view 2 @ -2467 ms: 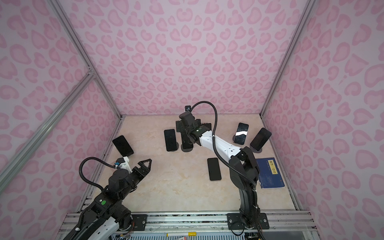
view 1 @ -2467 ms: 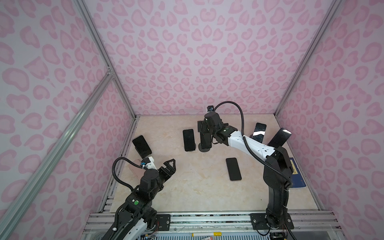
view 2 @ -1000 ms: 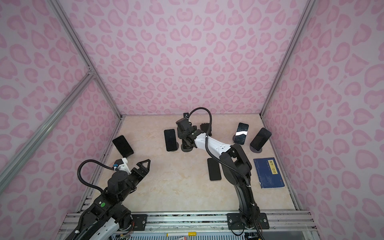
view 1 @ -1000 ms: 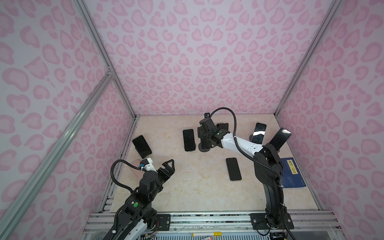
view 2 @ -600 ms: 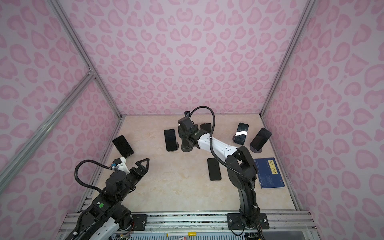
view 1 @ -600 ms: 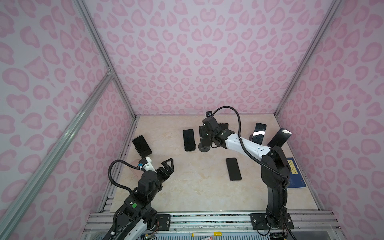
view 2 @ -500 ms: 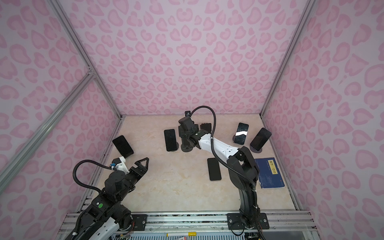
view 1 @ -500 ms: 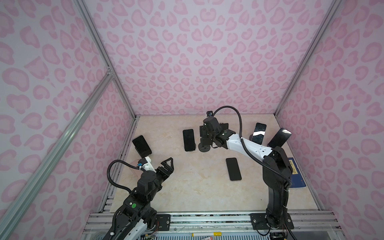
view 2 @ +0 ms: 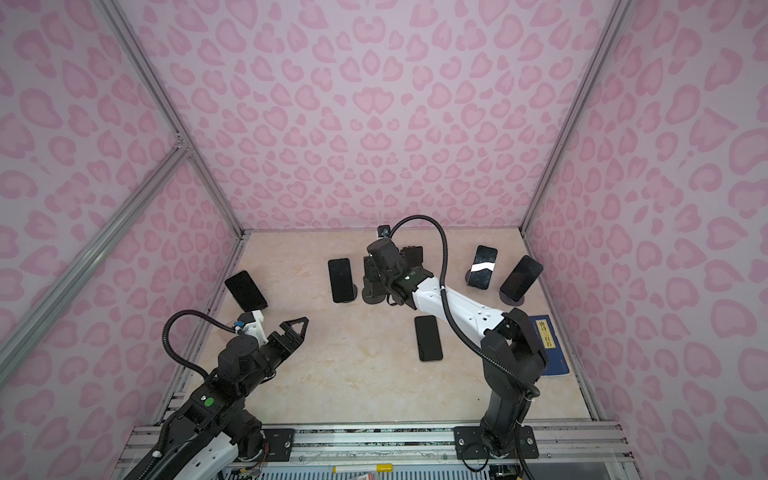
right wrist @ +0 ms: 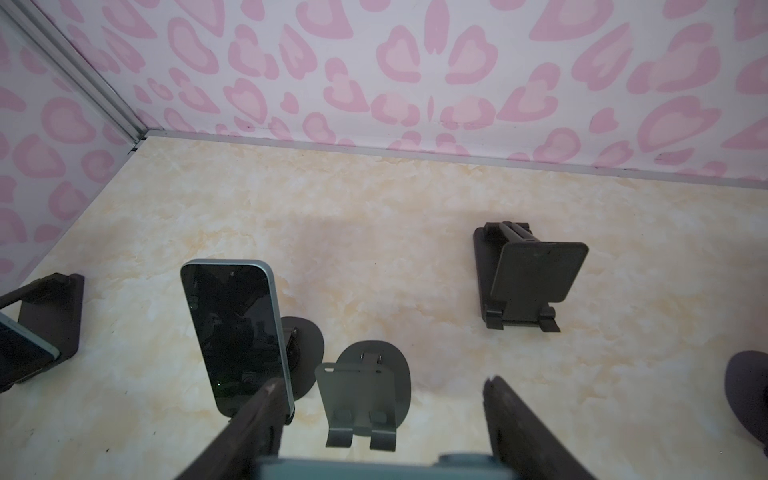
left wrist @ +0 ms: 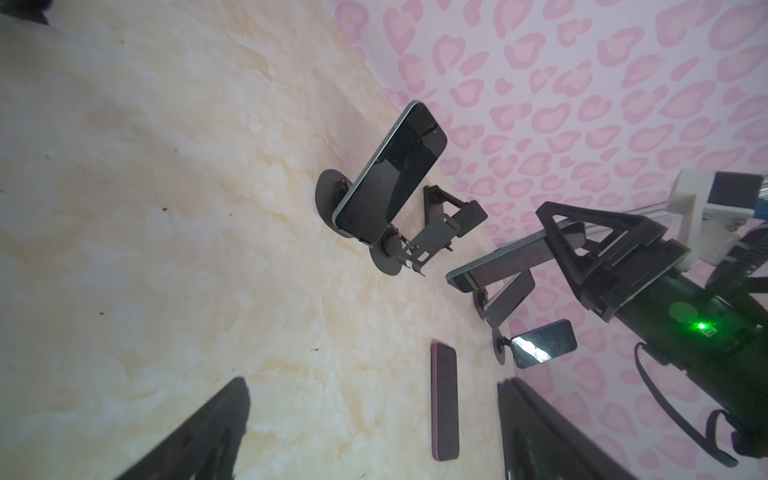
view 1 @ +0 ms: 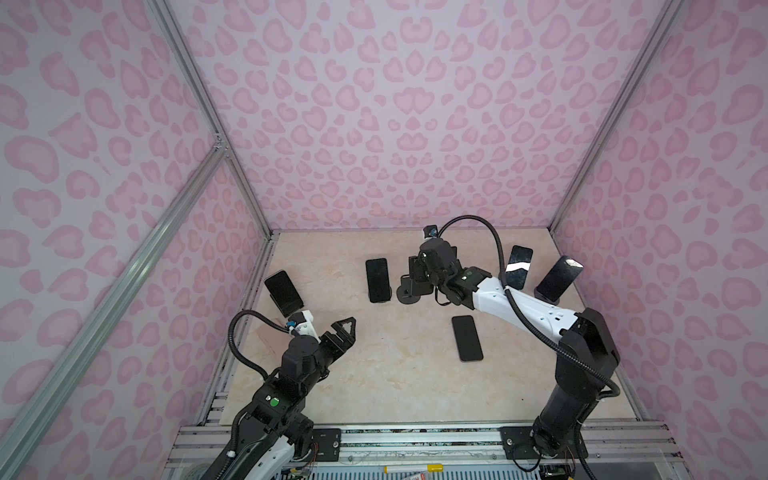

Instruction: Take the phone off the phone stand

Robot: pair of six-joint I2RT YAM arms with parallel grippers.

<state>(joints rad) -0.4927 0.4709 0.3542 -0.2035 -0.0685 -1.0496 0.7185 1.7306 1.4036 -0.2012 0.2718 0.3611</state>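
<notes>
Marbled worktop (view 1: 395, 374): right hand (right wrist: 380, 384) apparently grips the phone (left wrist: 490, 266) above its stand (right wrist: 353, 399); lift straight clear. Left hand (left wrist: 374, 384) gapes, idle.

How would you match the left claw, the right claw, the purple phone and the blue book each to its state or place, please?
Things:
1. left claw
2. right claw
3. purple phone
4. blue book

States or places:
A. lies near the middle of the table
B. open, holding nothing
C. lies at the table's right-hand edge in a top view
D. shut on a teal-edged phone

Pairs: 1-B, 2-D, 3-A, 4-C
</notes>
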